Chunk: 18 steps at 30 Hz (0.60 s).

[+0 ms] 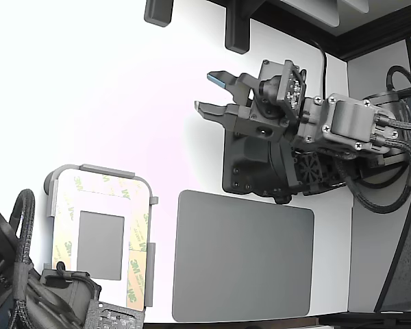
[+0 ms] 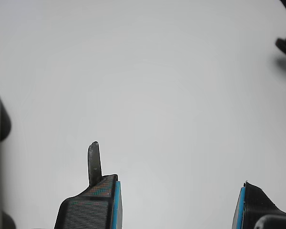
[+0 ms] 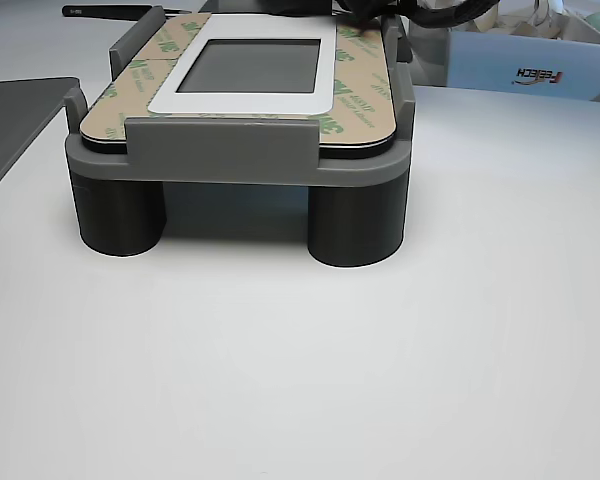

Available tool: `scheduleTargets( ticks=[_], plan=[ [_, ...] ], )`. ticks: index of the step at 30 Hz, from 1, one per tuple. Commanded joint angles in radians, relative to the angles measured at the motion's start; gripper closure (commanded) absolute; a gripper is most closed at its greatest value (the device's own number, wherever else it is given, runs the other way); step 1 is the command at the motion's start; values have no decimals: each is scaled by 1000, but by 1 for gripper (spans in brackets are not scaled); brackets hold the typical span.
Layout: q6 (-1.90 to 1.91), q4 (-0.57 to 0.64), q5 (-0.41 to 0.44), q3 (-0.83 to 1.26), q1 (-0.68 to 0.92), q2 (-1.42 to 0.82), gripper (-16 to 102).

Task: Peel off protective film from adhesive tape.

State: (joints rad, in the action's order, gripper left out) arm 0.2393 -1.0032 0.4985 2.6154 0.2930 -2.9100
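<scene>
Over bare white counter [image 1: 123,103], near the exterior view's upper right, the black pincer [image 1: 211,92] hangs spread, nothing between its blue-padded tips; the wrist view confirms an empty gap. Just below it lies a large dark grey rounded mat [image 1: 243,257]. Well apart, toward the exterior view's lower left, sits the light grey rounded tray [image 1: 55,185]. Pale cream-yellow protective film printed with green 3M logos [image 1: 137,271] covers the adhesive tape strips framing a small dark grey rectangle [image 1: 101,245]. Tray's long axis runs top to bottom in that view. A second black arm [image 1: 27,295] sits beside the tray, nearer it. Judged: a long traverse down-left is needed.
</scene>
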Motion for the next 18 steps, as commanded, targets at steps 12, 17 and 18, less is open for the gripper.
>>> scheduleTargets(
  ticks=[12,17,18],
  plan=[
    [-1618,17,-545,60,-534,-44,97],
    [-1733,32,-548,60,-534,-32,97],
    [-1770,43,-546,60,-534,-26,97]
  ],
)
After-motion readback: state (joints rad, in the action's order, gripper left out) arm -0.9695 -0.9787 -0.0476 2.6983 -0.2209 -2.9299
